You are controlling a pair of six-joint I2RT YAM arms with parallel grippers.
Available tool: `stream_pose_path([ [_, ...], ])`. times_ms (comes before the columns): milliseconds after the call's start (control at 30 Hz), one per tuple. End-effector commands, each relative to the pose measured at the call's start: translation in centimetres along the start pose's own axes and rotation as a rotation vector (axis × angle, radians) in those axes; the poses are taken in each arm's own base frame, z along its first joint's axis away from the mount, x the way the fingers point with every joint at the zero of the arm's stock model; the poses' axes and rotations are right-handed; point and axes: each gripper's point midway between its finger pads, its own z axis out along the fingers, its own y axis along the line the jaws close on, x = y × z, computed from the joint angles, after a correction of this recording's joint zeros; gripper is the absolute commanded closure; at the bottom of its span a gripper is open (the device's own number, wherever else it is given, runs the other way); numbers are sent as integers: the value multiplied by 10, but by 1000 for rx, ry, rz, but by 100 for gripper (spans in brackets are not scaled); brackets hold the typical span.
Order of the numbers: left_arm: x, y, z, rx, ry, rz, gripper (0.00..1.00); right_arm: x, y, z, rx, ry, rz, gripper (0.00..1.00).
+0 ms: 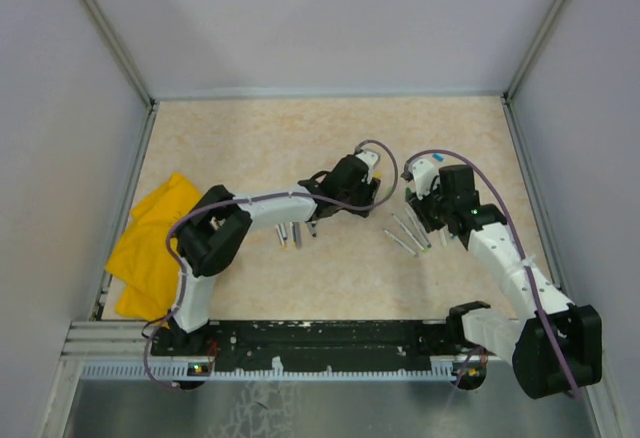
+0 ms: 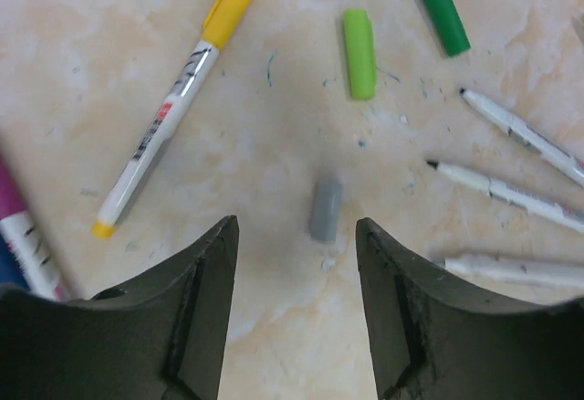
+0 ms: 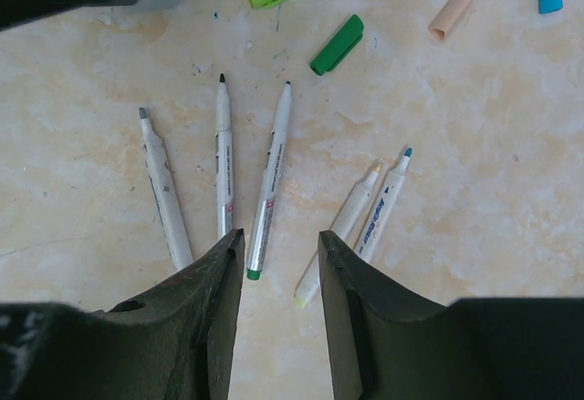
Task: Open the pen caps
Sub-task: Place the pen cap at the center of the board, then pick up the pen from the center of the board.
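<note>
Only wrist-close: loose grey cap [image 2: 325, 209].

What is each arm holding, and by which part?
Nothing. The left gripper is open near a loose grey cap; the right gripper is open and empty.

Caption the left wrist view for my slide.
Left gripper open above a loose grey cap, beside a yellow-capped pen, a light green cap, a dark green cap and three uncapped pens.
</note>
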Motion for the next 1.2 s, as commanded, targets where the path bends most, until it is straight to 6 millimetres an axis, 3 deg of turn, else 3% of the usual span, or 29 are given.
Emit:
stream_pose_path([
  [0,-63,-1,-55,47,-219,121,36,-24,-11,-8,34,-83,-1,62],
  [200,-78,51,-67,-55,-189,183,25,-24,-9,-8,21,-84,-6,62],
  [400,-87,70,-69,-1,-93,284,23,-23,-6,-8,4,-84,-13,62],
  [533,-83,85,-60,-19,-47,362,12,-22,-4,-7,-7,-80,-17,62],
  [833,-66,86,-22,60,60,439,11,-22,-2,-7,-17,-80,-21,63],
  [1167,-58,85,-4,98,96,476,12,-22,-1,-7,-22,-79,-24,63],
])
